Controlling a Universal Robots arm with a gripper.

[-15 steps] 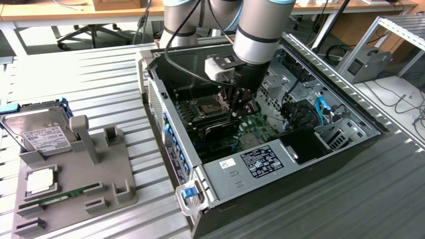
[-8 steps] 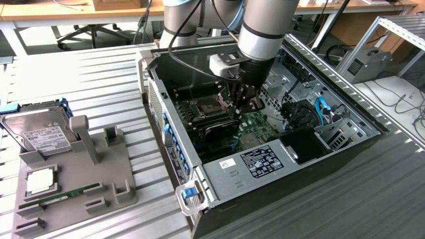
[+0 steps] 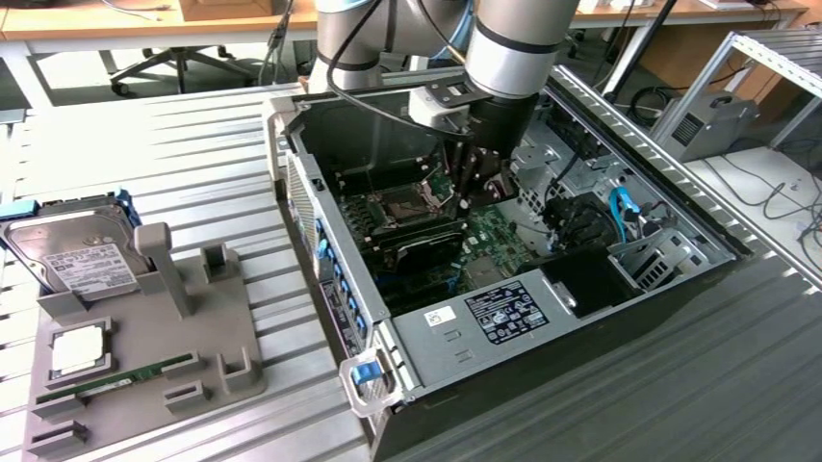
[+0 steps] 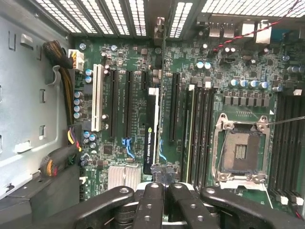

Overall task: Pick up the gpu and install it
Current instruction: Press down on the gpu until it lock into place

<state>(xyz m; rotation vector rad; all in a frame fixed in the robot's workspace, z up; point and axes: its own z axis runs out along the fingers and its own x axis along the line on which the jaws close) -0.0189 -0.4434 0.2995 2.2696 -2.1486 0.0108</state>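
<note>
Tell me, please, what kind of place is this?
Probably a robotics lab or workshop bench for computer assembly. An open PC case lies on a ribbed metal table, a grey fixture holds a hard drive, and wooden desks with an office chair stand behind.

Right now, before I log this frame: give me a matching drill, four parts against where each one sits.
Things:
1. gpu
2. hard drive
3. RAM stick
4. CPU socket

Places:
A. tilted at the far end of the grey fixture, on the exterior view's left
B. on the motherboard, beside the long memory slots
C. upright on edge among the expansion slots inside the case
D. lying flat near the fixture's near end

Pairs: 1-C, 2-A, 3-D, 4-B
</note>
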